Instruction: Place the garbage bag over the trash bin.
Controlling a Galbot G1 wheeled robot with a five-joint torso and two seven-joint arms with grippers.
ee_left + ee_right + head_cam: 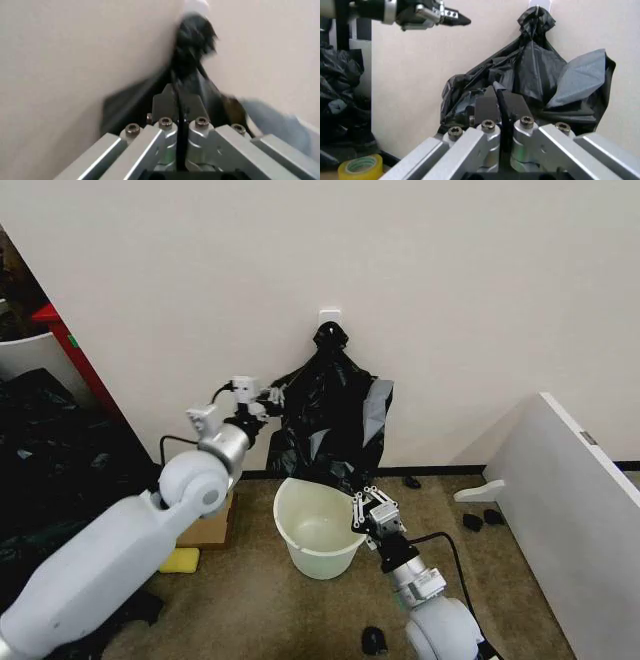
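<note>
The trash bin (300, 505) is a round white bucket standing upright on the carpet near the wall. Behind it a fan-shaped bunch of black bags (330, 420) (540, 75) (192, 33) hangs by its pinched neck from a white wall hook (330, 314). The single garbage bag is hidden; I cannot tell it apart from that bunch. My left gripper (272, 393) (178, 93) (462, 20) is raised at the bunch's left edge, fingers shut with nothing between them. My right gripper (372, 510) (499, 95) sits low beside the bin's right rim, shut and holding nothing.
A big heap of black plastic (45, 450) fills the left side. A white panel (580, 510) stands at the right. A cardboard box (212, 525), a yellow pad (180, 560), a yellow tape roll (362, 167) and small dark bits (372, 640) lie on the floor.
</note>
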